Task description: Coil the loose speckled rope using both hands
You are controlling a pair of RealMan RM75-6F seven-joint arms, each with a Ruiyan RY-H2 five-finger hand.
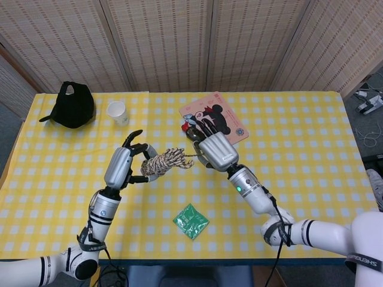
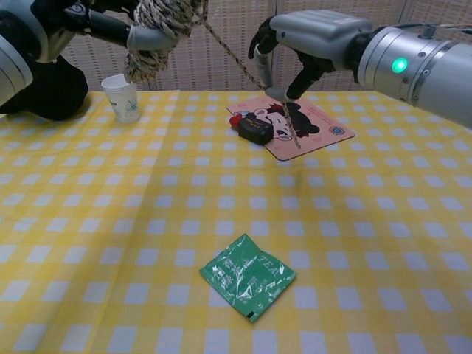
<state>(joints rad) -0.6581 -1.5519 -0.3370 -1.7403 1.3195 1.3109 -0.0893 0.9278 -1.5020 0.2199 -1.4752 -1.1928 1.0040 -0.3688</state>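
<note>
The speckled rope [image 1: 163,161] is a wound bundle held in the air by my left hand [image 1: 121,167], whose fingers wrap its left end. In the chest view the bundle [image 2: 161,16] sits at the top edge beside the left hand [image 2: 77,18]. One taut strand [image 2: 236,59] runs down and right from the bundle to my right hand [image 2: 310,40]. The right hand [image 1: 215,150] pinches that strand, and a short tail [image 2: 293,131] hangs below its fingers. Both hands are well above the table.
On the yellow checked tablecloth [image 1: 299,173] lie a green tea packet [image 1: 191,221], a paper cup [image 1: 118,112] and a black cap [image 1: 73,104]. A pink cartoon mat [image 2: 324,131] carries a small black and red object [image 2: 251,127].
</note>
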